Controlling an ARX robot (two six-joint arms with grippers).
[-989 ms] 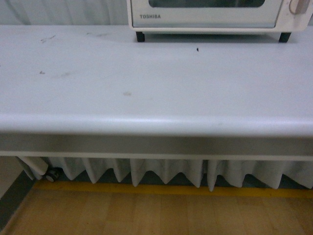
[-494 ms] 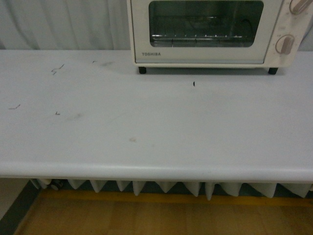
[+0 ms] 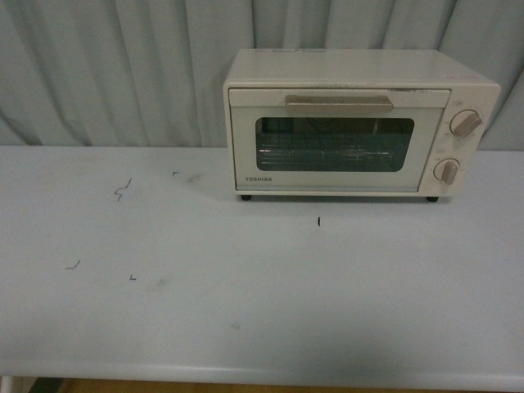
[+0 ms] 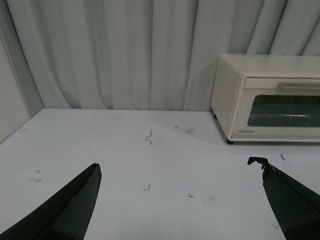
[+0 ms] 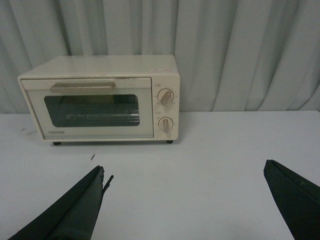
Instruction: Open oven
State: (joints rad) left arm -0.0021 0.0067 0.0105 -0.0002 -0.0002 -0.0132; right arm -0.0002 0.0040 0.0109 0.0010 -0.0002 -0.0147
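Cream oven (image 3: 352, 123) shut, left gripper (image 4: 175, 165) and right gripper (image 5: 184, 167) agape, empty; tugging its handle (image 3: 338, 102) could skid it forward.

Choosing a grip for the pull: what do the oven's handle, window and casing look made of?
The handle: beige, matte, likely plastic, possibly painted metal. The window: probably glass, see-through, with the wire rack visible behind. The oven casing: smooth cream satin surface, probably painted sheet metal.

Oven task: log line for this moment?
oven: door shut, on table | handle: untouched | left tool: open, off oven | right tool: open, off oven | phase: pre-approach
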